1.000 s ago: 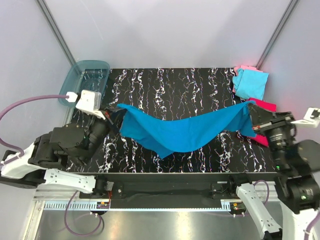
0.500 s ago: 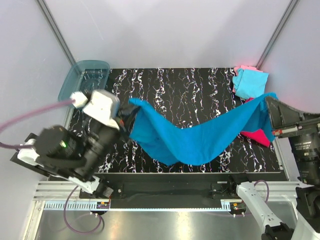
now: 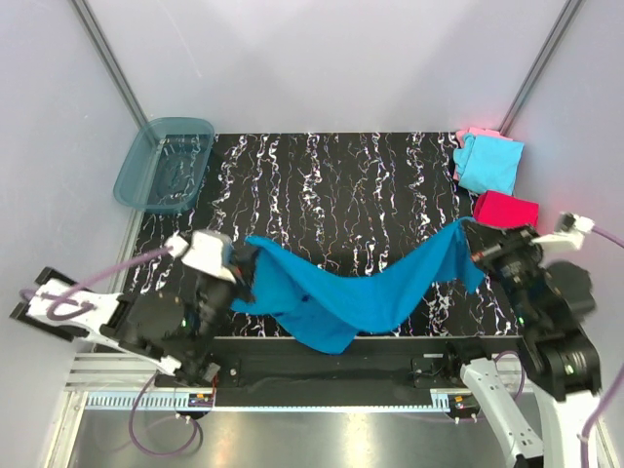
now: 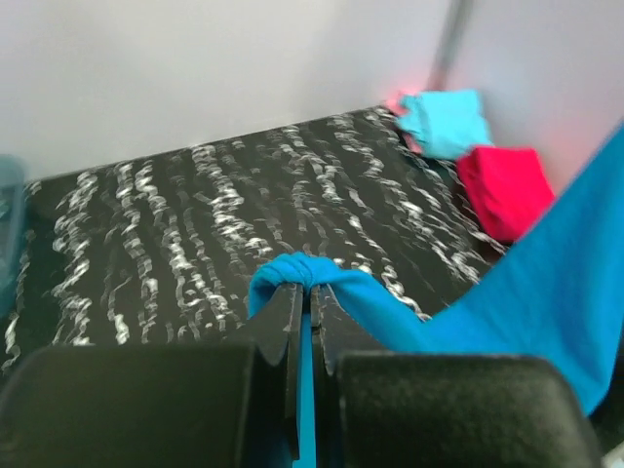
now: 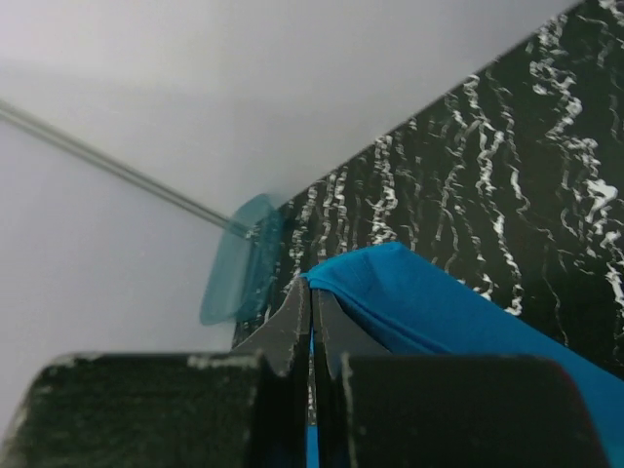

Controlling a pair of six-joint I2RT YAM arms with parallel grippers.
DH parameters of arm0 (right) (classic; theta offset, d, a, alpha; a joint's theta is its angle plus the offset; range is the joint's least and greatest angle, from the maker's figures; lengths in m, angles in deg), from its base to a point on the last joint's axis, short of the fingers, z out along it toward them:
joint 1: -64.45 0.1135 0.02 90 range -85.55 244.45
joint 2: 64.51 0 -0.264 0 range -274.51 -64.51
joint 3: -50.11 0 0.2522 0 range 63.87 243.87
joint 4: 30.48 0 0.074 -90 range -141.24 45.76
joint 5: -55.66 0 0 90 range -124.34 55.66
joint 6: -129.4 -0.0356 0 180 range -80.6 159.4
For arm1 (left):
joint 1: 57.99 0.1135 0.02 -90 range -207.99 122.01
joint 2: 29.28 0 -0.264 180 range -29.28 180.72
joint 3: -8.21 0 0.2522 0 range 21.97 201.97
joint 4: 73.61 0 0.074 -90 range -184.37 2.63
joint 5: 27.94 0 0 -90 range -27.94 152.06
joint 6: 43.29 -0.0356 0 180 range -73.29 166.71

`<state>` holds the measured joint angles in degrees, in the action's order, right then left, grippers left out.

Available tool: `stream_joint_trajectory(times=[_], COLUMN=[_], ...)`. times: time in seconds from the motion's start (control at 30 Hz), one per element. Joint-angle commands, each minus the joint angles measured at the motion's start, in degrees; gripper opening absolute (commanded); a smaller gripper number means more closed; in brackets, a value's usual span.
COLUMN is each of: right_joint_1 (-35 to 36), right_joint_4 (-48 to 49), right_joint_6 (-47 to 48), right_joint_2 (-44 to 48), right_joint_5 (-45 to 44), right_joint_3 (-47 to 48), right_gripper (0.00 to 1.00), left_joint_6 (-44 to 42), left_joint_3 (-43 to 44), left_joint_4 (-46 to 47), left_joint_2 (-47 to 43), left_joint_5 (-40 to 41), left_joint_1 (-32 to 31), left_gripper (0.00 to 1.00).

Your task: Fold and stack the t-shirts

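Both arms look the same tbh: the left arm (image 3: 161, 317) and right arm (image 3: 551, 297) are chunky black joint housings with white plastic links. There's a white camera box (image 3: 207, 252) at each wrist, fed by a lavender cable (image 3: 107, 275). The left claw (image 4: 304, 292) and right claw (image 5: 311, 291) have slim black tapered fingers.

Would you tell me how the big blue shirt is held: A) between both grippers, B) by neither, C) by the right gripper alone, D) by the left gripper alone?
A: the left gripper and right gripper each pinch one end of the blue shirt, which sags between them.
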<state>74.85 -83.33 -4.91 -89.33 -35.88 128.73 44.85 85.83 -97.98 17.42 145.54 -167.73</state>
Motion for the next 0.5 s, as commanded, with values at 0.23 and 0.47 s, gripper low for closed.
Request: stream_joint_trajectory(times=[0.23,0.47], right_joint_1=[0.33,0.24], right_joint_4=[18.78,24.59], right_joint_6=[-4.99,-5.17], right_joint_2=[-11.03,-20.53], right_joint_5=[-11.46,-18.04], right_joint_3=[-14.4,-18.1], right_gripper=[0.0,0.0], left_joint_6=[16.09,23.31], left_joint_3=[-6.45,-14.02], left_joint_4=[-4.15,3.22], left_joint_2=[-3.99,5.92], left_joint_5=[-17.16,-35.83], left_joint_1=[35.79,54.78], left_gripper=[0.0,0.0])
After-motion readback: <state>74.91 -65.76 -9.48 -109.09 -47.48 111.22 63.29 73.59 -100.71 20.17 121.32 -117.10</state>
